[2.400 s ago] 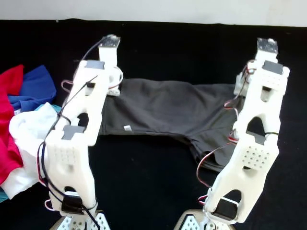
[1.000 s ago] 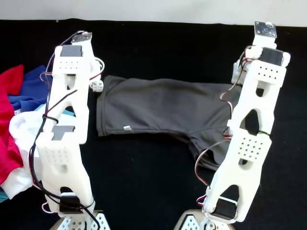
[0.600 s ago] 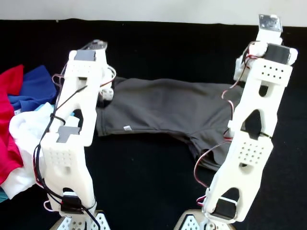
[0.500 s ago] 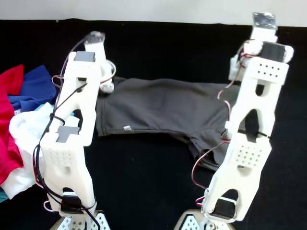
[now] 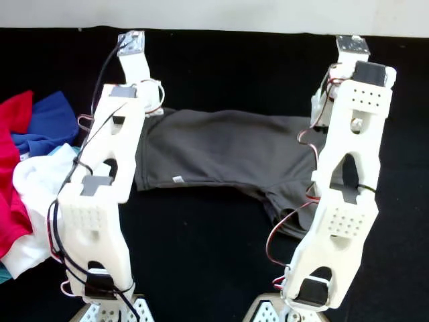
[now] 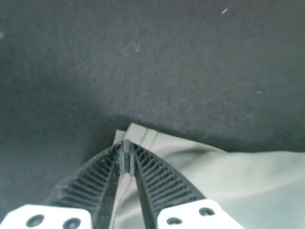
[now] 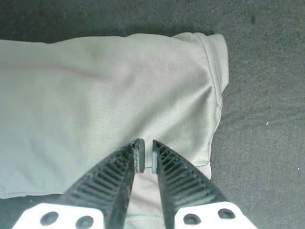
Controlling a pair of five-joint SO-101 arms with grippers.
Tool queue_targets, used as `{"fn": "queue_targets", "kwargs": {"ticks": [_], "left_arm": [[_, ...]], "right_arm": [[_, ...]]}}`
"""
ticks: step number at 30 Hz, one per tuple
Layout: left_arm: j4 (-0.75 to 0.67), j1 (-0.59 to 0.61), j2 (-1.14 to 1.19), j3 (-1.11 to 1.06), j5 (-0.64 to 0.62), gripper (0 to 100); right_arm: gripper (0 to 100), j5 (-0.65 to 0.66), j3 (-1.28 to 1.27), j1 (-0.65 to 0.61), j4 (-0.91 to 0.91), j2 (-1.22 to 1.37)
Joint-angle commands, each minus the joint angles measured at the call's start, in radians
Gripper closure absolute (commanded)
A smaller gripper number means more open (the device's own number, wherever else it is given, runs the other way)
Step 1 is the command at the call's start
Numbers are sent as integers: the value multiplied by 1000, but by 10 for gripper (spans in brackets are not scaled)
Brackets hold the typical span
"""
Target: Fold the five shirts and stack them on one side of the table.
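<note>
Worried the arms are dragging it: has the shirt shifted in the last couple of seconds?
No. The shirt, judged by its label, lies where it did near the middle of the table.

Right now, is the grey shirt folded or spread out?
Folded in half: the grey shirt lies flat across the table, a sleeve sticking out.

- Shirts: five colours counted. One grey shirt (image 5: 228, 151) lies folded in half at the middle of the table. The heap at 9 o'clock has one red shirt (image 5: 10, 194), one blue shirt (image 5: 47, 124), one white shirt (image 5: 33, 181) and one teal sliver (image 5: 3, 272), too hidden to tell if it is a whole shirt.
- Arms: two, the left arm (image 5: 100, 194) based at 7 o'clock and the right arm (image 5: 345, 194) at 5 o'clock.
- Grippers: two, the left gripper (image 6: 126, 160) and the right gripper (image 7: 145, 157), each with two ribbed black jaws.
- Tables: one black table (image 5: 221, 255).
</note>
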State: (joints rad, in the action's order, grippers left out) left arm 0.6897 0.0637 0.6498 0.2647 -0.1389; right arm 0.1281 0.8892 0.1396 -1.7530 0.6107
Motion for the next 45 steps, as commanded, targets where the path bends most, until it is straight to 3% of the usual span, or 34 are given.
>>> {"fn": "queue_targets", "kwargs": {"ticks": [1,18,27,32,38,45], "left_arm": [[-15,4,81,124,-5,990],[443,154,328,677,-9,990],[895,117,329,997,-8,990],[1088,51,329,1142,-6,990],[1088,38,326,1026,-6,990],[1086,36,326,868,-5,990]], "right_arm": [[954,0,-1,7,-8,-71],[954,0,5,19,-10,-76],[955,0,-21,2,-12,-266],[955,0,-249,-47,-8,-417],[955,11,-553,-82,48,-634],[955,143,-1070,-79,268,-839]]}}
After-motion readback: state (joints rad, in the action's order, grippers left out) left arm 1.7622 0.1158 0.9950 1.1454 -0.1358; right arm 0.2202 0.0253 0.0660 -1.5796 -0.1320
